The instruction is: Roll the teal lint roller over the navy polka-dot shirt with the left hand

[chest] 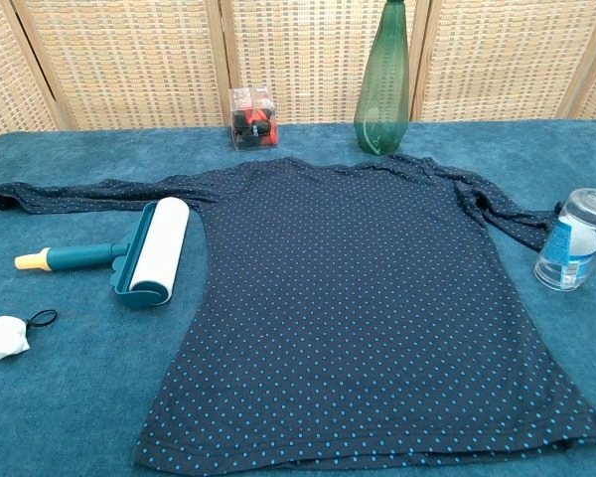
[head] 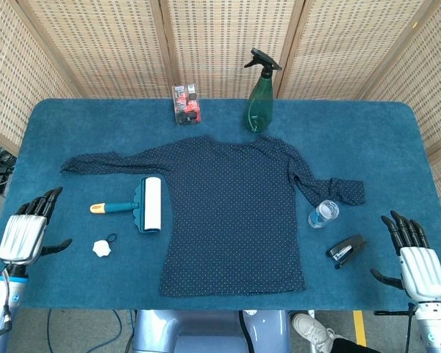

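Observation:
The navy polka-dot shirt (head: 231, 213) (chest: 368, 298) lies flat in the middle of the table, sleeves spread to both sides. The teal lint roller (head: 140, 205) (chest: 139, 250) rests on the cloth just left of the shirt's body, its white roll beside the shirt's edge and its yellow-tipped handle pointing left. My left hand (head: 26, 232) hovers at the table's front left corner, fingers apart and holding nothing, well left of the roller. Over the front right corner my right hand (head: 411, 254) is open and empty too. Neither hand shows in the chest view.
A green spray bottle (head: 259, 99) and a small clear box (head: 187, 104) stand behind the shirt. A clear plastic bottle (head: 323, 214) and a black stapler (head: 346, 250) lie right of it. A white hair tie ornament (head: 101, 248) lies near the roller. Wicker screens stand behind the blue table (head: 73, 132).

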Motion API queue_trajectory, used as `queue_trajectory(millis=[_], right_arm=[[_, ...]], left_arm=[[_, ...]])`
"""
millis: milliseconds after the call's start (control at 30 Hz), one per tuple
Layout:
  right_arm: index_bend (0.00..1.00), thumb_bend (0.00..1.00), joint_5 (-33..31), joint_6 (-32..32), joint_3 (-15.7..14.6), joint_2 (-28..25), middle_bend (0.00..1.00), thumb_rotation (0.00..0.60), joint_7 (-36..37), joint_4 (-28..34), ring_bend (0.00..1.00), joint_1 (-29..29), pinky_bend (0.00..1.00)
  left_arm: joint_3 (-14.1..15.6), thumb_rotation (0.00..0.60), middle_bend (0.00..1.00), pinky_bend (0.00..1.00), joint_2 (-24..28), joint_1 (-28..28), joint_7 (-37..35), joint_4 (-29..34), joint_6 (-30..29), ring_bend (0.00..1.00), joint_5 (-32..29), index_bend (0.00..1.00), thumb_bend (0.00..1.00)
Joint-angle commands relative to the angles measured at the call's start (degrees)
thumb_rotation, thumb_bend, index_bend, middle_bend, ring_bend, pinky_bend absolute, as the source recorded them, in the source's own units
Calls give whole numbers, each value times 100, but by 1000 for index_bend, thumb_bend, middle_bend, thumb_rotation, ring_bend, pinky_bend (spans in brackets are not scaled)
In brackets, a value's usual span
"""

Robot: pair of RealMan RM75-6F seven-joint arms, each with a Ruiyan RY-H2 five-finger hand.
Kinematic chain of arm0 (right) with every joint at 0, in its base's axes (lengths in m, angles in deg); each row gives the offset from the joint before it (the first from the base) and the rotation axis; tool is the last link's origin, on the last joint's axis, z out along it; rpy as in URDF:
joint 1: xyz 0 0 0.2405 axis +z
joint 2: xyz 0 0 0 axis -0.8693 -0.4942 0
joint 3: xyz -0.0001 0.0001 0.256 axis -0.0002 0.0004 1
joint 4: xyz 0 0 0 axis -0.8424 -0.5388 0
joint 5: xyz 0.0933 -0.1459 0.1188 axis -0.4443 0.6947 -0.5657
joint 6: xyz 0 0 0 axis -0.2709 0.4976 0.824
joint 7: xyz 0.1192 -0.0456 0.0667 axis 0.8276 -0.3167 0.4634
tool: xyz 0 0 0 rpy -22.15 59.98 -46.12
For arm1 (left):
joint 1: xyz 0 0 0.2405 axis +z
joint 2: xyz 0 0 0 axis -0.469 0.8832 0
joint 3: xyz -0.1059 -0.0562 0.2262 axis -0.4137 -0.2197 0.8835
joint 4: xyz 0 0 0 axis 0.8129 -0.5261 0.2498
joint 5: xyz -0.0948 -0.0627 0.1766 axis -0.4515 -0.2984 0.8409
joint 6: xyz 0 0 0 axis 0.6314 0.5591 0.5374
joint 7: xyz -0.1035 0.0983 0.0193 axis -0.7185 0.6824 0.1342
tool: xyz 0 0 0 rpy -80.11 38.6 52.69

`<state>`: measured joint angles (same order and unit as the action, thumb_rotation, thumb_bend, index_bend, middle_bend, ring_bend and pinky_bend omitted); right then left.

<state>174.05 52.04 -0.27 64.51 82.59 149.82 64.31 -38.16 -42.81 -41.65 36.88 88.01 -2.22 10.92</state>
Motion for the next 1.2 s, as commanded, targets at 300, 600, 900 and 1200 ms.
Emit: queue_trajectory(millis=[300, 600, 900, 1200], right_arm=[[0, 41, -107, -67, 46, 32, 0, 600, 36, -80, 0, 28, 0], [0, 41, -248, -148, 98, 85, 0, 600, 25, -185, 0, 58, 0], [0, 40, -399, -214, 158, 135, 0, 600, -6, -299, 0, 81, 0], [0, 40, -464, -239, 183, 159, 0, 600, -11, -345, 0, 88, 0]], left_arm=[[-414, 600, 860, 653, 253, -853, -28, -68, 1475, 733, -857, 275, 20], [-541, 600, 887, 662, 286, -1509, 120, -514, 2574, 748, -1599, 369, 141], [-471, 600, 888, 662, -315, -2156, 362, -1444, 3396, 748, -2260, 398, 313], [-373, 600, 888, 662, -700, -2424, 392, -1897, 3601, 748, -2462, 432, 300]])
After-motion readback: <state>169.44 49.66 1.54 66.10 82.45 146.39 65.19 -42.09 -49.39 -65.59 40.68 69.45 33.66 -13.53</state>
